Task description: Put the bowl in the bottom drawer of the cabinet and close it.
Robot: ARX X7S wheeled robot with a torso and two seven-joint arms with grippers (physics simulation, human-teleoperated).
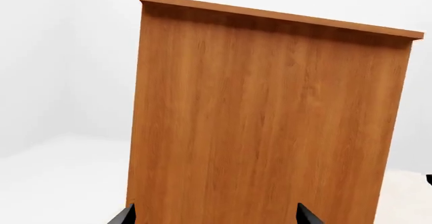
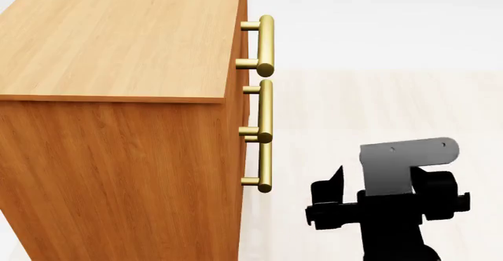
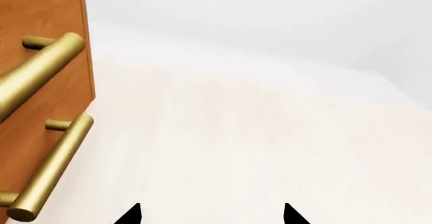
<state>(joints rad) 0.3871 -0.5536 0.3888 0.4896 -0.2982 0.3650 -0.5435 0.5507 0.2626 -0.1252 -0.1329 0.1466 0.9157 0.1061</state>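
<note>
The cabinet fills the left of the head view, seen from its side, orange-brown with three brass bar handles down its front edge. The lowest handle belongs to the bottom drawer, which sits flush in the cabinet like the two above it. The bowl is out of view. My right arm hangs low in front of the drawer fronts, level with that lowest handle. The right gripper is open over bare floor, with two brass handles off to its side. My left gripper is open, facing the cabinet's plain side panel.
Pale floor stretches in front of the cabinet, and a white wall closes the space beyond it. The cabinet's top carries nothing.
</note>
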